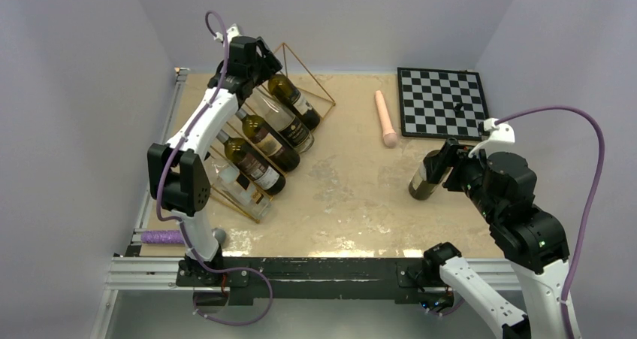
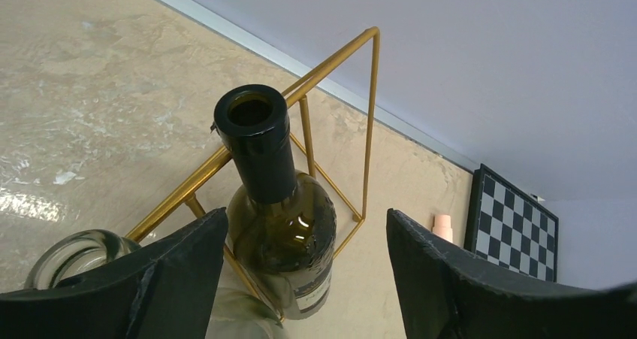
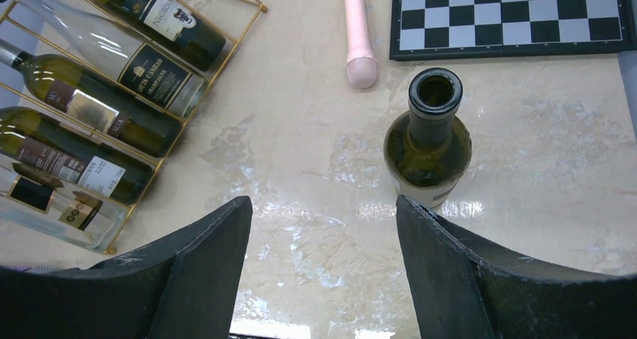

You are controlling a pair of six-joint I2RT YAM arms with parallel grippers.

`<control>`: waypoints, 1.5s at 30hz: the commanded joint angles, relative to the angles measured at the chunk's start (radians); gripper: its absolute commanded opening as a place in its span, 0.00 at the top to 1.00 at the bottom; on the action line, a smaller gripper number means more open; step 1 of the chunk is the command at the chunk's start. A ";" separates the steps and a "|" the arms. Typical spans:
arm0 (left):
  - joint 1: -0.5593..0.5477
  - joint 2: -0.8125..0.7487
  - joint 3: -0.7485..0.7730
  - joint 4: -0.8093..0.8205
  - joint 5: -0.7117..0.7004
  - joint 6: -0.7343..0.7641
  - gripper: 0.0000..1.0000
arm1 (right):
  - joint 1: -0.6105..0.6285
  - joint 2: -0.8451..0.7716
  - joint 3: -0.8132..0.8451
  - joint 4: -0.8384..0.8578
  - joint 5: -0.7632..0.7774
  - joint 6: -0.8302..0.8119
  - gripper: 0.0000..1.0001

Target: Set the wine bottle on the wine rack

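Note:
A dark green wine bottle [image 1: 424, 181] stands upright and open-mouthed on the table at the right. In the right wrist view it [image 3: 428, 140] is just ahead of my right finger, outside the jaws. My right gripper [image 1: 449, 157] [image 3: 323, 211] is open and empty beside the bottle's neck. The gold wire wine rack [image 1: 308, 71] [image 3: 158, 175] stands at the left and holds several bottles lying in its slots. My left gripper [image 1: 259, 55] [image 2: 308, 226] is open above the rack's far end, over the neck of a racked dark bottle [image 2: 278, 204], not touching it.
A chessboard [image 1: 439, 102] [image 3: 511, 16] with one dark piece lies at the back right. A pink cylinder [image 1: 386, 117] [image 3: 357, 23] lies between rack and board. A purple object [image 1: 161, 237] lies at the near left edge. A clear bottle's mouth [image 2: 75, 252] is beside my left finger.

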 commanded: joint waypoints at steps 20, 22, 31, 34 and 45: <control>-0.063 -0.307 -0.050 0.149 0.318 0.257 0.01 | -0.003 0.047 0.144 -0.090 0.025 0.001 0.23; -0.078 -0.330 -0.067 0.175 0.379 0.274 0.01 | -0.002 0.079 0.138 -0.110 0.070 0.002 0.23; -0.130 -0.399 -0.133 0.229 0.610 0.309 0.01 | -0.077 0.213 0.099 -0.063 0.254 -0.022 0.27; -0.149 -0.407 -0.173 0.243 0.636 0.305 0.01 | -0.131 0.253 0.084 -0.019 0.247 -0.031 0.28; -0.173 -0.380 -0.158 0.124 0.593 0.305 0.01 | -0.172 0.333 -0.056 0.103 0.197 -0.022 0.48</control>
